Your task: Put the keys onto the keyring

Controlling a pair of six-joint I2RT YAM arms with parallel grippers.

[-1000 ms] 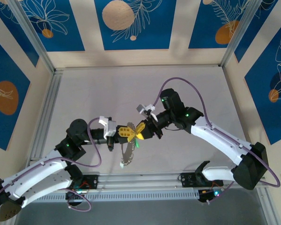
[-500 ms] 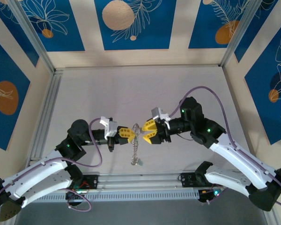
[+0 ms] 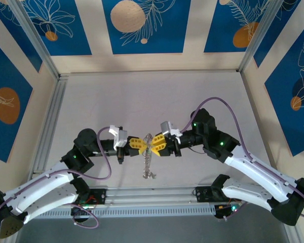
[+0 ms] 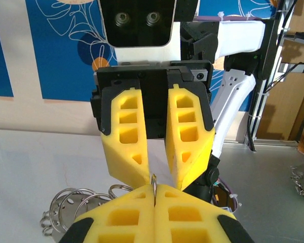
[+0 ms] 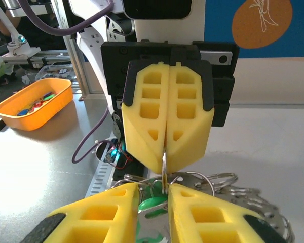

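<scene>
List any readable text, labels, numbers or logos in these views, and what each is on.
None readable.
Blue wall panels: leaf and circle artwork only, no lettering.
Yellow fingers: unmarked.
Orange tray: contents too small and blurred to show any print.

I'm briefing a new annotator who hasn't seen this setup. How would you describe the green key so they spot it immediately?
Find the middle of the table, where the left gripper and right gripper meet tip to tip. A keyring of silvery rings hangs just under them; seen between the right gripper's fingers, the key is the one bright green piece among that metal.
</scene>
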